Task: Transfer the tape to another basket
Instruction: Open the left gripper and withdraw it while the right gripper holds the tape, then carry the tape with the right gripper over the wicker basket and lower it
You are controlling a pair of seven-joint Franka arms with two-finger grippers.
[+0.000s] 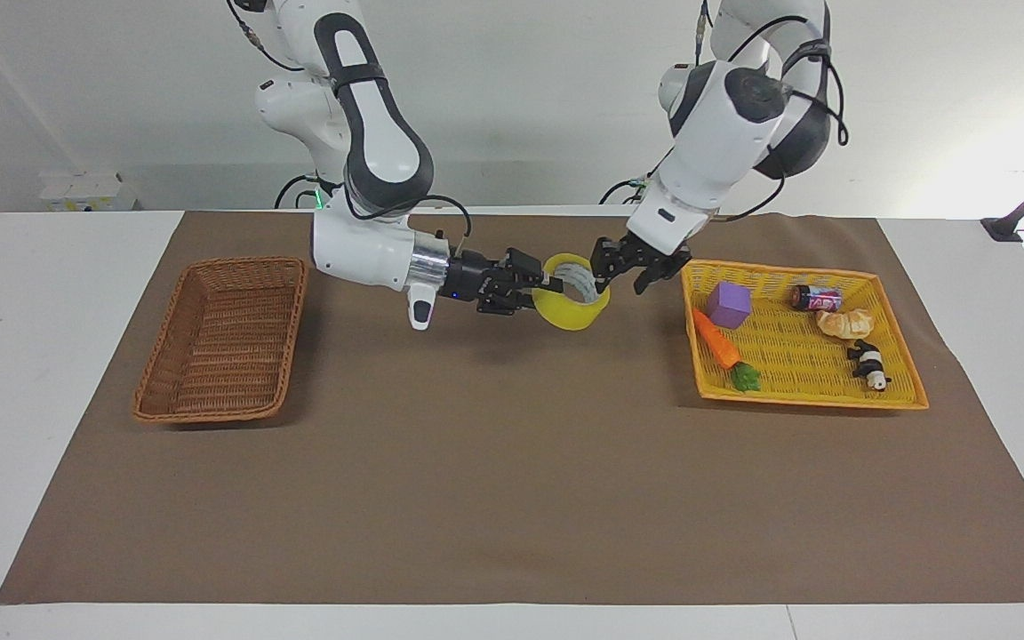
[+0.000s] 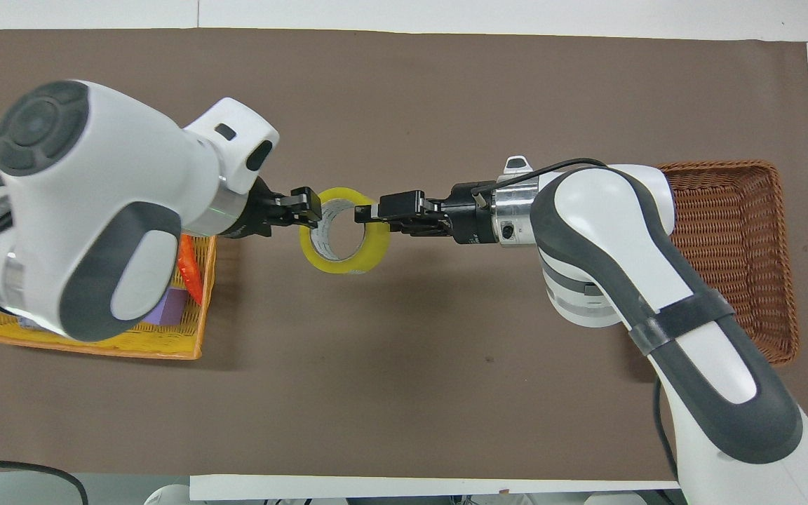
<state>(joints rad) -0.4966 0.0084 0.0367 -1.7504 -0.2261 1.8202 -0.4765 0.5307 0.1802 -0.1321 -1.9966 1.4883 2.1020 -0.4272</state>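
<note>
- Right now both arms reach low over the middle of the brown mat (image 1: pixel 512 462), their tools almost meeting there.
- Right arm first: its forearm lies nearly level, stretched sideways from its own end of the table, wrist pointing toward the left arm's end.
- Its right gripper (image 1: pixel 540 283) (image 2: pixel 370 212) is pinched on the tape (image 1: pixel 572 302) (image 2: pixel 344 230), one finger inside the ring, one outside on the yellow band.
- That roll hangs tilted in the air above bare mat, pale core showing, between the two baskets and well apart from both.
- Left arm next: elbow high, forearm slanting down toward the roll from the yellow basket's end.
- Its left gripper (image 1: pixel 628 267) (image 2: pixel 306 208) has its fingers spread and hangs just beside the roll's rim; whether a fingertip grazes the tape, I cannot tell.
- Brown wicker basket (image 1: pixel 220 342) (image 2: pixel 741 252) sits at the right arm's end of the table, nothing visible inside.
- Yellow basket (image 1: pixel 801 391) (image 2: pixel 123 340) sits at the left arm's end, holding a purple cube (image 1: pixel 730 305), a carrot (image 1: pixel 718 342), a small can (image 1: pixel 816 296), a bread roll (image 1: pixel 844 323) and a black-and-white toy (image 1: pixel 869 364).
- Farther out, only plain mat to the table's edge.
</note>
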